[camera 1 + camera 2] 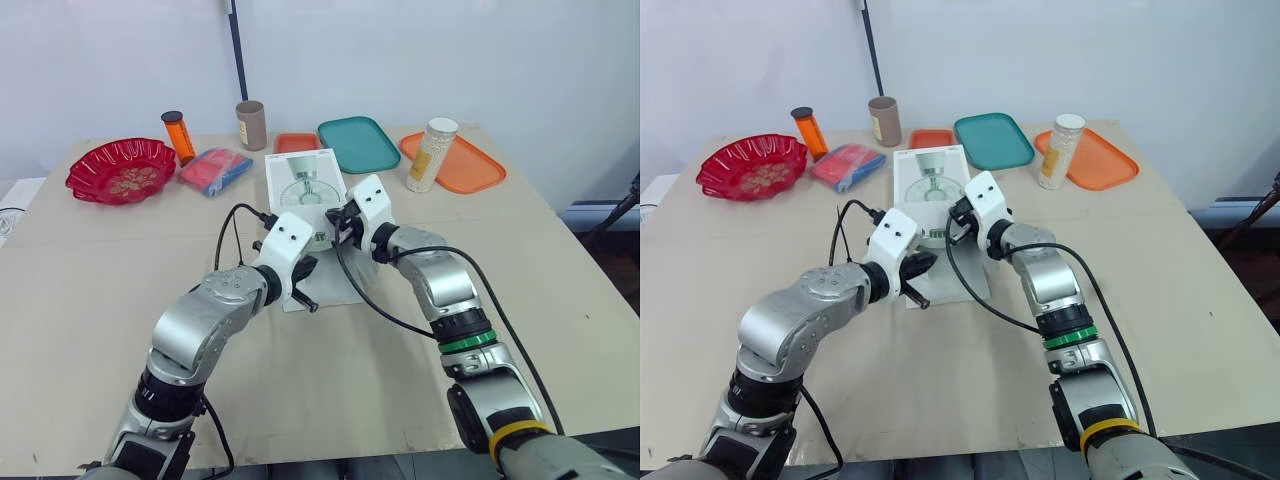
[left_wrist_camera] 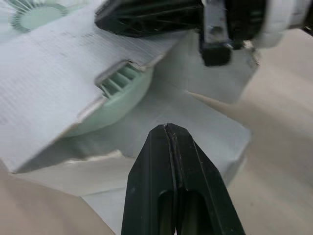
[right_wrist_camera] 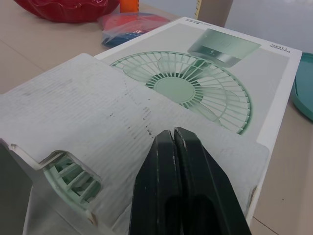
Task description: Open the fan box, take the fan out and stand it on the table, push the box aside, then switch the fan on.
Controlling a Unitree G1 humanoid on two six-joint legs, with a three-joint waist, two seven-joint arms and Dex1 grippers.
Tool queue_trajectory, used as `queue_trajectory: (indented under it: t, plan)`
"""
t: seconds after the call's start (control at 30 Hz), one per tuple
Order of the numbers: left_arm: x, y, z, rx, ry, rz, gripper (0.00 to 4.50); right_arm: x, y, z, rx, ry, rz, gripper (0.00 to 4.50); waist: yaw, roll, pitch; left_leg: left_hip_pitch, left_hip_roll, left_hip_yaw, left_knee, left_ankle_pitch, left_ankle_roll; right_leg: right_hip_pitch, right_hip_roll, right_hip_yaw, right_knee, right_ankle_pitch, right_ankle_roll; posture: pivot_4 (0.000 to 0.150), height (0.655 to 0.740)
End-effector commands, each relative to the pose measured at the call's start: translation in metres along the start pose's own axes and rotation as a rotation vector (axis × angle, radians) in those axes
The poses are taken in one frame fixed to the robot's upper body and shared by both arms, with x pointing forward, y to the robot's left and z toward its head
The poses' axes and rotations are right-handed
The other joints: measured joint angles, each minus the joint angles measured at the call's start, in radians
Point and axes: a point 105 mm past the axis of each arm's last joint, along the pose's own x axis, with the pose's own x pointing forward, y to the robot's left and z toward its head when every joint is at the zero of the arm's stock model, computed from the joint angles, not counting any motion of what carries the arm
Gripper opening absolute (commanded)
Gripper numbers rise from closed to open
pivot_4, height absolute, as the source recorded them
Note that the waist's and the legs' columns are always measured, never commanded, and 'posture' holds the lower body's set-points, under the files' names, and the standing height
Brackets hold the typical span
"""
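The white fan box [image 1: 303,180], printed with a green fan, lies flat in the middle of the table with its near end open. One flap [image 3: 98,107] is folded back over the box top, and another flap [image 2: 195,132] lies on the table. The pale green fan [image 2: 120,93] shows inside the opening, also seen as a fan grille [image 3: 73,178]. My left gripper [image 2: 167,129] is shut, its tips over the lower flap just before the opening. My right gripper [image 3: 172,133] is shut and rests on the folded-back flap.
Along the back stand a red bowl [image 1: 120,170], an orange bottle [image 1: 178,135], a brown cup [image 1: 251,124], a blue and red packet [image 1: 215,170], a small orange tray [image 1: 296,142], a teal tray [image 1: 358,143] and an orange tray [image 1: 470,165] with a white canister [image 1: 431,153].
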Motion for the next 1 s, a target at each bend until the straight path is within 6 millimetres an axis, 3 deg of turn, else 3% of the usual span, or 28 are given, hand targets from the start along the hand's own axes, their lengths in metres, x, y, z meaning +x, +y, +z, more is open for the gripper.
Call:
queue_trajectory:
  t: [0.03, 0.53, 0.8, 1.0]
  plan:
    - [0.004, 0.007, 0.013, 0.059, -0.056, 0.053, 0.0, 0.001, 0.007, -0.012, 0.008, 0.036, 0.014, 0.05, 0.0, 0.0, 0.0, 0.0, 0.0, 0.0, 0.0, 0.0, 0.0, 0.0, 0.0, 0.0, 0.0, 0.0, 0.0, 0.15, 0.74]
    - [-0.002, 0.007, -0.009, 0.135, 0.029, 0.062, 0.0, 0.0, 0.009, -0.016, 0.004, 0.047, 0.017, 0.05, 0.0, 0.0, -0.001, 0.001, 0.0, 0.0, -0.001, 0.0, 0.0, 0.0, 0.0, 0.0, 0.0, 0.0, 0.0, 0.15, 0.74]
    - [-0.026, 0.025, -0.014, 0.132, 0.063, 0.129, 0.0, 0.001, 0.011, -0.02, -0.008, 0.058, 0.019, 0.05, -0.001, 0.0, -0.001, 0.002, 0.0, 0.0, -0.002, 0.0, 0.0, 0.0, 0.0, 0.001, 0.0, 0.0, 0.0, 0.15, 0.74]
    - [-0.032, 0.038, -0.014, 0.1, 0.065, 0.18, 0.0, 0.002, 0.012, -0.023, -0.013, 0.065, 0.022, 0.05, -0.001, 0.0, -0.002, 0.002, 0.0, 0.0, -0.002, 0.0, 0.0, 0.001, 0.0, 0.001, 0.0, 0.0, 0.0, 0.15, 0.74]
